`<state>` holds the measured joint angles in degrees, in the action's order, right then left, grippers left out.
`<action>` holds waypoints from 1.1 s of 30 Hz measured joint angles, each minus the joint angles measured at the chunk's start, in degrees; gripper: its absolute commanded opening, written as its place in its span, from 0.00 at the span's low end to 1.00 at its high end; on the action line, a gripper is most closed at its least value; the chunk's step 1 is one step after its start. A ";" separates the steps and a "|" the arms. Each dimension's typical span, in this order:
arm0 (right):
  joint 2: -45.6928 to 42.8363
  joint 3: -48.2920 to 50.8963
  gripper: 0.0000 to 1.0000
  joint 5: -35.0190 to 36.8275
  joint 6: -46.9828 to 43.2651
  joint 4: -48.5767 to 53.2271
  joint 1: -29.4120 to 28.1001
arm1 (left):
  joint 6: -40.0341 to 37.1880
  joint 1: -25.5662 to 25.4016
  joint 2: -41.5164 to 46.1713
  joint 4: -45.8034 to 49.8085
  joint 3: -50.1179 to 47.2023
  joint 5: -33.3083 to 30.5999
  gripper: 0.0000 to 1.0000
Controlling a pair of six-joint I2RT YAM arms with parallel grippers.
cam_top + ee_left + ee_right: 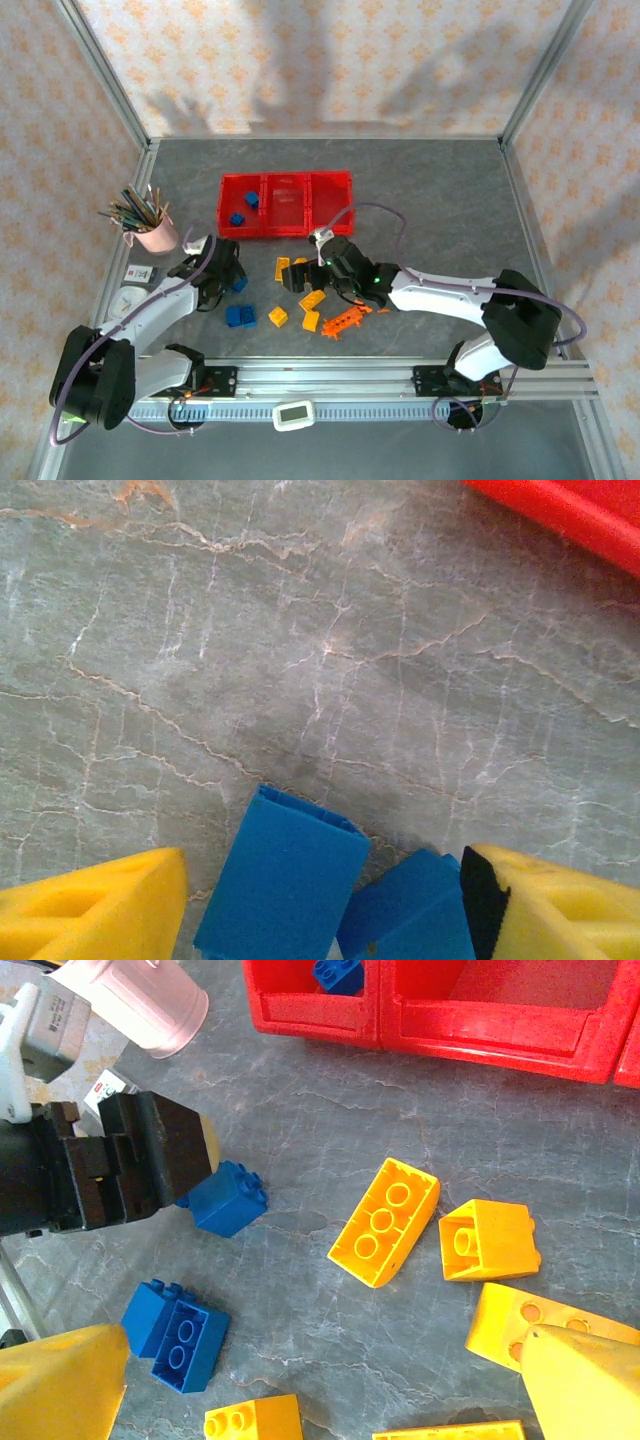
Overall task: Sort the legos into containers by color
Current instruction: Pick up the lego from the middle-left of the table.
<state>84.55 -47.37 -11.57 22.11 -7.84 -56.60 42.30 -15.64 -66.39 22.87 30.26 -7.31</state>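
Observation:
The red containers (285,205) lie at the table's middle back, with blue legos (237,220) in the left bin. My left gripper (225,278) is low over the table; its yellow fingers (100,910) stand open on either side of two blue legos (285,880) resting on the table. The right wrist view catches that blue lego (225,1198) at the left gripper's tip. My right gripper (312,275) hangs open above loose yellow legos (385,1222), nothing between its fingers (585,1380). An orange toothed piece (345,322) lies near the front.
A pink pencil cup (155,235) stands left of the tray, close behind the left arm. Two joined blue legos (240,316) and a yellow one (278,316) lie between the arms. Cards and a white disc (130,295) sit at the left edge.

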 measured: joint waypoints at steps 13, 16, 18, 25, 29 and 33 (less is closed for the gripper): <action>1.86 0.00 1.00 -0.02 0.37 -0.79 0.00 | 2.27 1.86 -2.21 -4.37 -2.14 -0.37 0.59; 2.19 0.00 1.00 -0.02 0.37 -0.79 0.00 | 2.69 2.19 -1.79 -4.26 -2.49 -0.66 0.57; 2.38 0.00 1.00 -0.02 0.37 -0.79 0.00 | 2.86 2.19 -1.16 -4.28 -3.10 -0.63 0.56; 2.95 -0.02 1.00 -0.07 0.35 -0.81 0.00 | 2.89 2.19 -0.79 -4.31 -4.42 0.70 0.49; 3.10 -0.02 1.00 -0.07 0.37 -0.81 0.00 | 2.78 2.19 -1.27 -4.42 -4.39 0.96 0.40; 3.10 -0.02 1.00 -0.04 0.37 -0.81 0.00 | 2.71 2.19 -1.20 -4.55 -4.39 0.98 0.34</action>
<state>87.66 -47.40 -11.62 22.48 -8.64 -56.60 45.01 -13.45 -67.59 18.33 25.87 -6.33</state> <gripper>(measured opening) 0.997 0.364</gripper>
